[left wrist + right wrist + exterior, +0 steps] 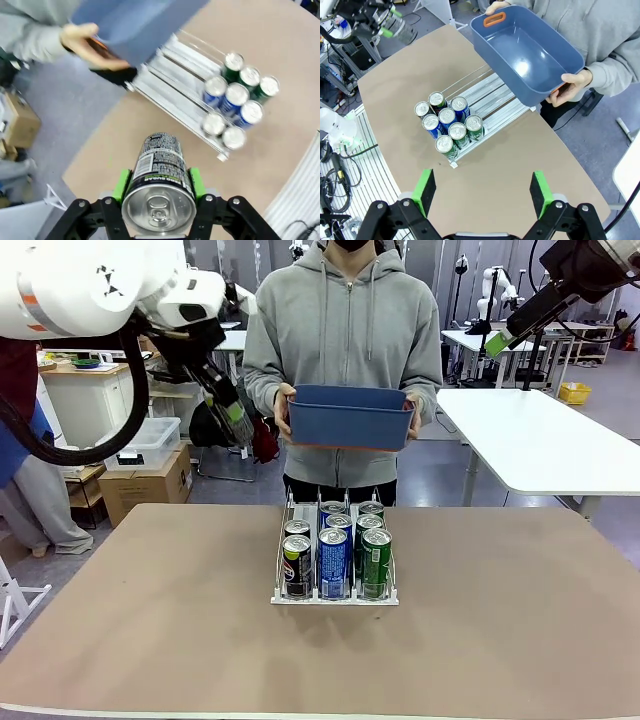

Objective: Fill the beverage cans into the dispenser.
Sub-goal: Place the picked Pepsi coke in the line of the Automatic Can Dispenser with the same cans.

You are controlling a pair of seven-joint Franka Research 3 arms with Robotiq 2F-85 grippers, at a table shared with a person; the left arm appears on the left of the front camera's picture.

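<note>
In the left wrist view, at the bottom centre of the frame, your left tool (pixel 159 187) pinches a black can (pixel 160 192) between its green pads, silver top toward the camera; in the front view that tool sits high at upper left, well above the desk (pixel 150 620). Your right tool (pixel 482 192) hangs spread and empty at the bottom of its own view; leave it clear. Farther on, at mid-frame of the front view, the dispenser (pixel 335 597) stands on the desk with eight cans; the left lane, headed by a black can at the front (pixel 297 565), looks one short, so judge that lane as your target. Bring the held can down behind that row, square to the lane walls, low before you let go; a tilted drop could jam. At the far side, the person holds the blue bin (pixel 350 417) above the rack's rear end; stay clear of those hands.
</note>
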